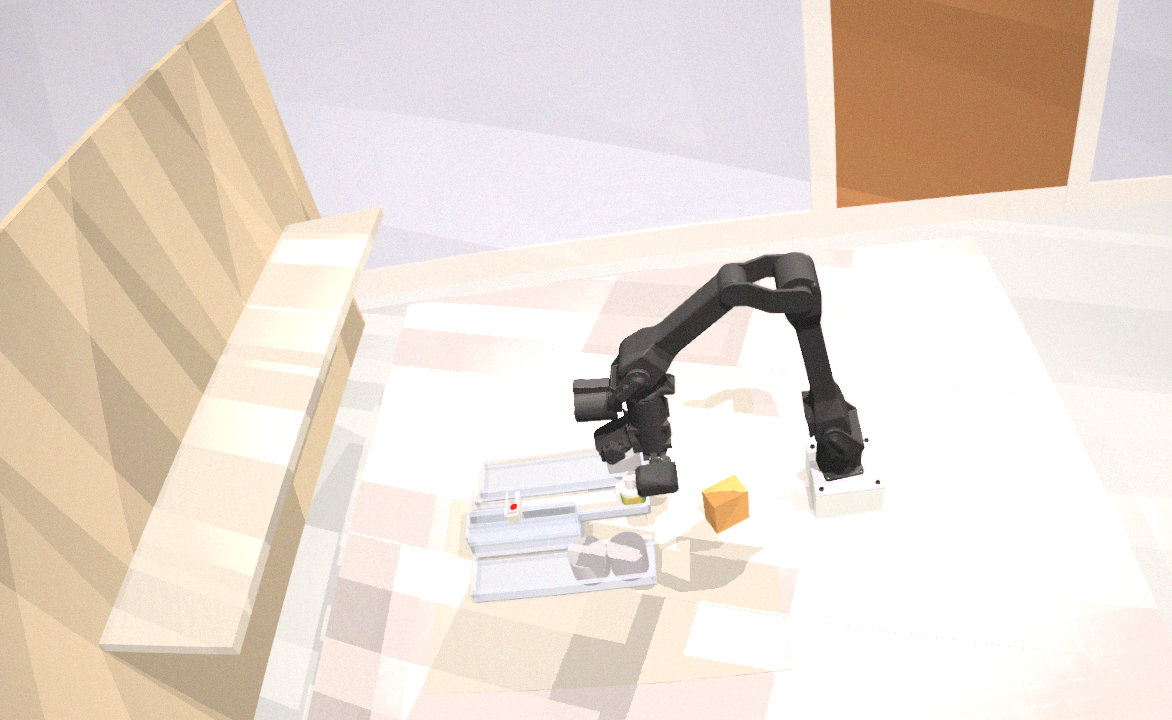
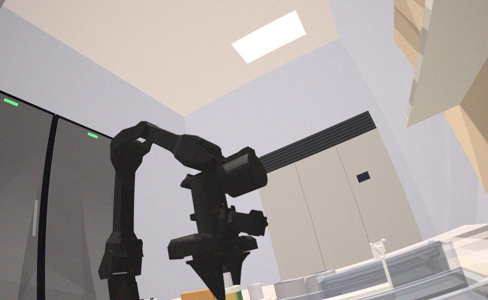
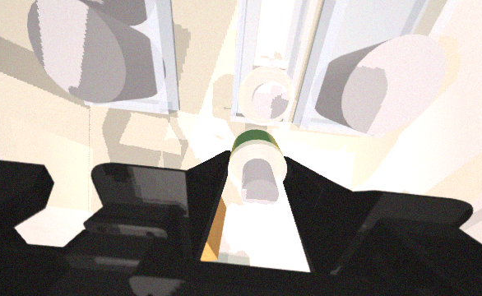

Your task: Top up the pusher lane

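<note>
The claw (image 1: 655, 477) (image 2: 230, 285) (image 3: 256, 158) is holding the new jar (image 2: 232, 293) (image 3: 255, 136), with a finger on each side of it. The new jar is just in front of the lane (image 1: 612, 514) (image 3: 245, 41), and the old jar (image 1: 631, 494) (image 2: 254, 291) (image 3: 245, 96) stands inside the lane at its front end. So the picking up is done, and the new jar looks nearly lined up with the lane. What is left is to push the old jar back gently, set the new jar down in the lane's front spot, and let go. The view from the claw shows both jars almost in a row, but the top view hides the new jar under the claw. The side view shows its green and yellow label, but I cannot tell from it how high the jar is above the lane floor. Only the top view shows the whole orange block (image 1: 724, 505) (image 2: 195, 294) (image 3: 214, 234), out in front of the lane
</note>
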{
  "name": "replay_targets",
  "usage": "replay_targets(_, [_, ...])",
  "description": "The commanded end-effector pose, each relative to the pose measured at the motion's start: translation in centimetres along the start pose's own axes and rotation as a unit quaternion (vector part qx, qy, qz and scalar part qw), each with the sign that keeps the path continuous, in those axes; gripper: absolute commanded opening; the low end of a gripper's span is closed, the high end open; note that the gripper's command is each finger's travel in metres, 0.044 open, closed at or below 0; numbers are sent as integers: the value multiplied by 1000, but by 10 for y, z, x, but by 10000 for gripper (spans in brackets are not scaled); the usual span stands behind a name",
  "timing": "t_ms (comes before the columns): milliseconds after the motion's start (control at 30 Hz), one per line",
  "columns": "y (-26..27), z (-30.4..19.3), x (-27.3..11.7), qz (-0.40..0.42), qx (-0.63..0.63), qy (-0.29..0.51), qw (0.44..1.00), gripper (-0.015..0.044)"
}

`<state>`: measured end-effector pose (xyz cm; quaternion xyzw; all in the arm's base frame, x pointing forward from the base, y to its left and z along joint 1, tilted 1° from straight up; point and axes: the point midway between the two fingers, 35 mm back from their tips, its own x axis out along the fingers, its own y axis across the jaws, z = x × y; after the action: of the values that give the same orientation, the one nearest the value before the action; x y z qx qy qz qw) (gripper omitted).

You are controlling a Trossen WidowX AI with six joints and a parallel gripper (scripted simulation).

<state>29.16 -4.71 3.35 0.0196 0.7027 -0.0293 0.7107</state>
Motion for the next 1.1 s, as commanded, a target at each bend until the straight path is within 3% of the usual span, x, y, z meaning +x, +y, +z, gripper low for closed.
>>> replay_targets(0, [-1, 0, 5, -2, 3, 1, 1000, 0])
replay_targets(1067, [-1, 11, 5, -2, 3, 1, 1000, 0])
